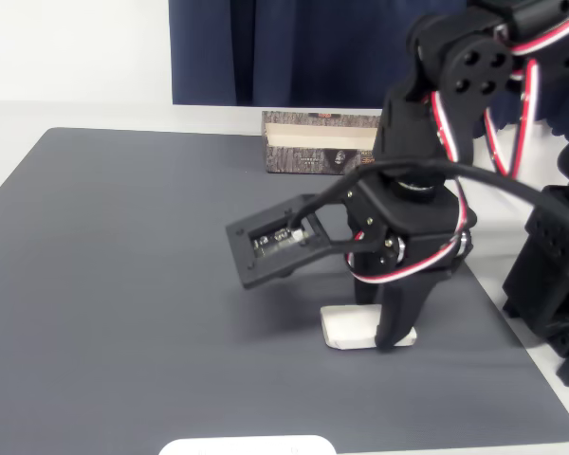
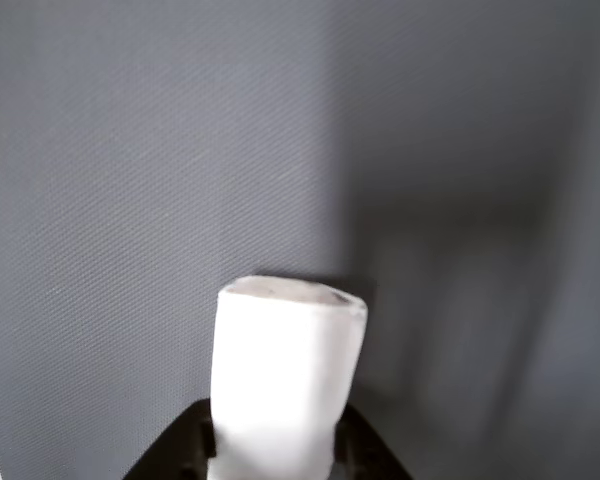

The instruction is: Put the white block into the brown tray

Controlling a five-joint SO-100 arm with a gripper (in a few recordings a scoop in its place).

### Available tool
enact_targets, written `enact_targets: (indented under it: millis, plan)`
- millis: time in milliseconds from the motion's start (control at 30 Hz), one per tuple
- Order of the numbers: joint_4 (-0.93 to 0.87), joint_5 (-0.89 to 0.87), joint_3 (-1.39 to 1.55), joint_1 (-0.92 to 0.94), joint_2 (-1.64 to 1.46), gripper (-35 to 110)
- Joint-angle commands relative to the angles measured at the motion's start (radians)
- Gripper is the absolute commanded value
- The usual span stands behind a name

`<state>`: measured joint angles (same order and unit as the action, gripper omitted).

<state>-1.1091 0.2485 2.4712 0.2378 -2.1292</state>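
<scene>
Gripper [image 1: 387, 327]: fingers closed on the block, at mat level.
Block [image 2: 285, 375]: lying on mat [image 1: 123, 284], centre-right.
Tray [image 1: 313, 144]: 12 o'clock of block, at mat's far edge, well apart.
Room: bare mat between.

Hidden and cut-off parts

In the fixed view the end effector [image 1: 391, 327] covers the right part of the white block [image 1: 346, 327], and the arm hides the right end of the brown tray [image 1: 313, 142], whose lettering is too small to read. In the wrist view the block's [image 2: 285, 380] near end runs off the bottom edge, and the fingers [image 2: 185, 455] show merely as dark slivers.
</scene>
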Motion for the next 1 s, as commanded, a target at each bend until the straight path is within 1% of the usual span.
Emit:
enact_targets:
  millis: [0, 133, 267, 333, 667, 967]
  plan:
    - [-0.005, -0.006, -0.032, 0.011, -0.046, 16]
    - [-0.069, -0.008, -0.072, 0.035, -0.069, 14]
    - [-0.25, 0.002, -0.179, 0.107, -0.057, 8]
    - [-0.31, 0.017, -0.221, 0.161, -0.057, 6]
    - [-0.313, 0.103, -0.397, 0.41, -0.038, 7]
    - [-0.314, 0.207, -0.623, 0.741, 0.094, 8]
